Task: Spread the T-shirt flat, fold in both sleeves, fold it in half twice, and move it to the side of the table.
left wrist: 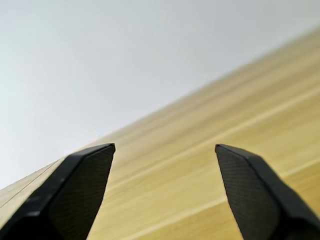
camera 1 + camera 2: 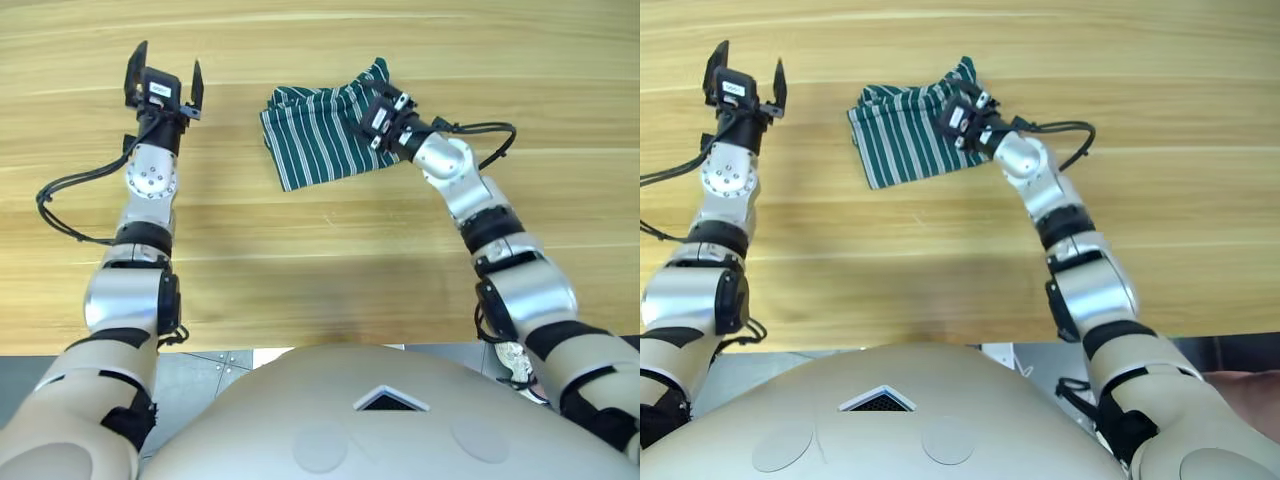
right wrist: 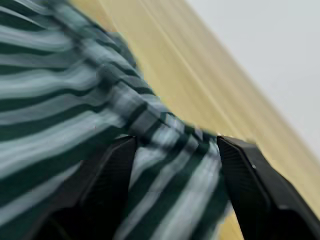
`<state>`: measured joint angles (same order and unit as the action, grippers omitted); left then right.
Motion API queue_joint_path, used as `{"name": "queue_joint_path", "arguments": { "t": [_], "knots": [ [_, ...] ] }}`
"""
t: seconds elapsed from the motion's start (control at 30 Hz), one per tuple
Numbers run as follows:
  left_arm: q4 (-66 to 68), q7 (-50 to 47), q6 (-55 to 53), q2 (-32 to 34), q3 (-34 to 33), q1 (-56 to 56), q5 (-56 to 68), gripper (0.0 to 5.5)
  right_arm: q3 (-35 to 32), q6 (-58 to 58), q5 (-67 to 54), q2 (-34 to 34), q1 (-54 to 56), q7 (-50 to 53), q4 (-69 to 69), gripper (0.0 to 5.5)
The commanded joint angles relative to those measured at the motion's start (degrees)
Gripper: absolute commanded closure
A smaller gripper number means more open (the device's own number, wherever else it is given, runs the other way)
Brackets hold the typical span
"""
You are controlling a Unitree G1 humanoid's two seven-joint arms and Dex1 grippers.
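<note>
Green-and-white striped folded T-shirt [image 2: 315, 140] lies upper centre; right gripper [image 3: 172, 142], fingers apart, straddles its edge; left gripper [image 2: 168, 58] gapes upper left.

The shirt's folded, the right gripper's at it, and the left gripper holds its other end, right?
No: the left gripper is open and empty, apart from the shirt, as the left eye view shows. The right gripper is at the folded shirt.
</note>
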<state>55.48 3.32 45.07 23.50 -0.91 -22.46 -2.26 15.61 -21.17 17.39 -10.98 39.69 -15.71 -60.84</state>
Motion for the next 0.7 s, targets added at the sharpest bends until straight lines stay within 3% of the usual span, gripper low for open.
{"name": "queue_joint_path", "arguments": {
  "t": [0.03,0.27,0.5,0.7],
  "knots": [
    [-15.6,3.2,-0.8,-1.9,-0.6,12.1,3.7,1.78,-5.7,7.8,-3.2,0.9,8.1,5.0,-12.7,2.5],
    [-28.1,4.9,-8.3,-6.2,-4.0,21.1,11.1,1.78,-18.3,19.9,-12.5,-0.4,8.9,7.4,-17.1,2.5],
    [-30.5,5.3,-8.8,-9.9,-7.7,25.5,14.9,1.78,-39.0,26.4,-25.4,-16.5,0.2,30.7,-17.9,2.5],
    [-33.5,4.5,-7.7,-13.2,-9.0,30.2,14.3,1.78,-49.1,25.5,-29.9,-24.3,-12.1,44.4,-17.9,2.5]
  ]
}}
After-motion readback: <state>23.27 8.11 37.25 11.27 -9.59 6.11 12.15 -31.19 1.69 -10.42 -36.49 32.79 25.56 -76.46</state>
